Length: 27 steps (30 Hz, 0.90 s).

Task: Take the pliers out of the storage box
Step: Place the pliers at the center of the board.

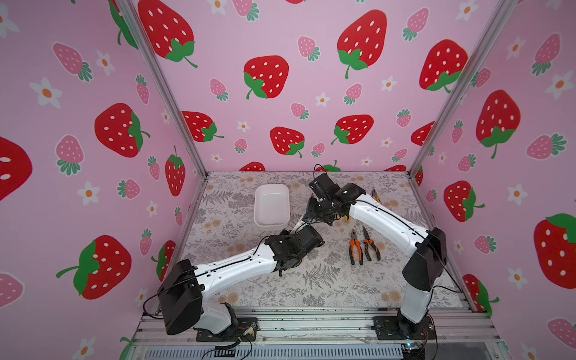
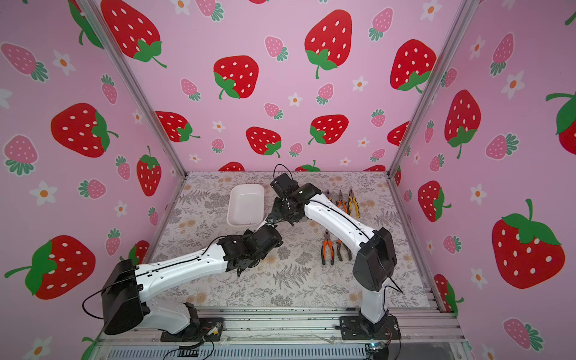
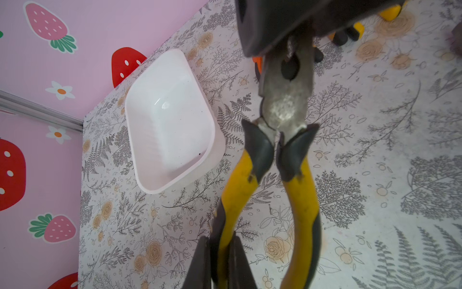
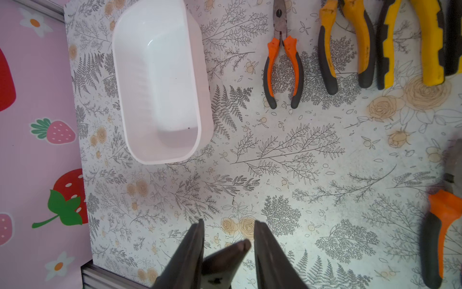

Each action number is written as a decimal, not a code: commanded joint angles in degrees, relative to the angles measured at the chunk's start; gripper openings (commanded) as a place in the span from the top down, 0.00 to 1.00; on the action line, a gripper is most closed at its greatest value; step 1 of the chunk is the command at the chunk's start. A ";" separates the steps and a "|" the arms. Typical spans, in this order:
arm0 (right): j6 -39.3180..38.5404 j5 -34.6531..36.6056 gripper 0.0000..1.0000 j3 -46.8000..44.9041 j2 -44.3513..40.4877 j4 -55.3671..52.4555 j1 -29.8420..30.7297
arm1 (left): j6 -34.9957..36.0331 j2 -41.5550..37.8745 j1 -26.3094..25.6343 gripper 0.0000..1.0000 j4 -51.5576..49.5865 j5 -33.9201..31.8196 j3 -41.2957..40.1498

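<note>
The white storage box stands empty at the back left of the table; both wrist views show it too. My left gripper is shut on one handle of a yellow-and-black pair of pliers, held in the air to the right of the box. Its dark metal nose pokes between the fingers of my right gripper, which stand apart with a gap beside the nose. In both top views the two grippers meet between box and table middle.
Two orange-and-black pliers lie side by side in front of the right arm. At least four more lie in a row at the back right, behind the right forearm. Pink strawberry walls close in three sides.
</note>
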 commanded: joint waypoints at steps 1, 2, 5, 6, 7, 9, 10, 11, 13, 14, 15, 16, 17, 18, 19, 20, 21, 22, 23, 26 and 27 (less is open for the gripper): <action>2.59 -2.26 0.63 -2.79 -2.71 0.37 1.32 | -1.40 0.46 0.53 1.00 2.59 -2.53 2.41; 2.88 -2.32 0.63 -3.13 -2.80 0.48 1.51 | -1.43 0.53 0.50 1.00 2.64 -2.42 2.42; 3.64 -2.48 0.63 -3.25 -2.72 0.48 1.87 | -1.34 0.76 0.48 1.00 2.68 -2.44 2.58; 4.11 -2.58 0.63 -3.25 -2.76 0.46 2.07 | -1.40 0.88 0.49 1.00 2.72 -2.35 2.59; 4.54 -2.50 0.63 -3.25 -2.81 0.57 2.27 | -1.42 0.99 0.52 1.00 2.70 -2.34 2.71; 5.87 -2.49 0.63 -3.34 -2.75 0.58 2.56 | -1.66 1.22 0.53 1.00 2.64 -2.52 2.72; 6.44 -2.49 0.63 -3.50 -2.79 0.65 2.66 | -1.80 1.26 0.52 1.00 2.67 -2.53 2.71; 7.00 -2.49 0.63 -3.79 -2.86 0.82 2.83 | -1.92 1.30 0.57 1.00 2.75 -2.56 2.60; 8.03 -2.75 0.64 -4.70 -3.15 1.50 2.93 | -2.02 1.35 0.53 1.00 2.83 -2.62 2.69; 8.46 -2.96 0.64 -5.19 -3.27 2.01 2.92 | -2.07 1.39 0.51 1.00 2.85 -2.60 2.81; 8.92 -3.37 0.65 -5.64 -3.42 2.42 2.96 | -2.02 1.48 0.53 1.00 2.85 -2.53 2.97; 9.20 -3.64 0.65 -6.00 -3.42 2.70 2.94 | -2.02 1.57 0.53 1.00 2.85 -2.58 3.08; 9.65 -4.08 0.65 -6.32 -3.43 3.12 3.00 | -2.04 1.77 0.54 1.00 2.77 -2.55 3.33; 10.02 -4.53 0.65 -6.63 -3.43 3.45 3.00 | -2.03 1.96 0.53 1.00 2.77 -2.53 3.47; 10.39 -4.97 0.65 -6.87 -3.43 3.75 3.07 | -2.02 2.07 0.53 1.00 2.81 -2.49 3.67; 10.62 -5.35 0.65 -7.01 -3.30 3.98 3.09 | -2.02 2.18 0.53 1.00 2.86 -2.45 3.86; 10.91 -5.54 0.65 -7.17 -3.27 4.22 3.18 | -2.02 2.31 0.50 1.00 2.95 -2.36 3.90; 11.13 -5.78 0.65 -7.28 -3.25 4.55 3.21 | -2.05 2.36 0.55 1.00 3.09 -2.32 3.91; 11.37 -6.21 0.65 -7.46 -3.22 4.80 3.18 | -2.04 2.39 0.46 1.00 3.16 -2.27 3.96; 11.90 -7.21 0.63 -7.82 -2.97 5.53 3.18 | -2.07 2.31 0.53 1.00 3.29 -2.18 4.08; 11.91 -7.43 0.62 -7.87 -2.83 5.66 3.18 | -2.05 2.22 0.53 1.00 3.29 -2.03 4.12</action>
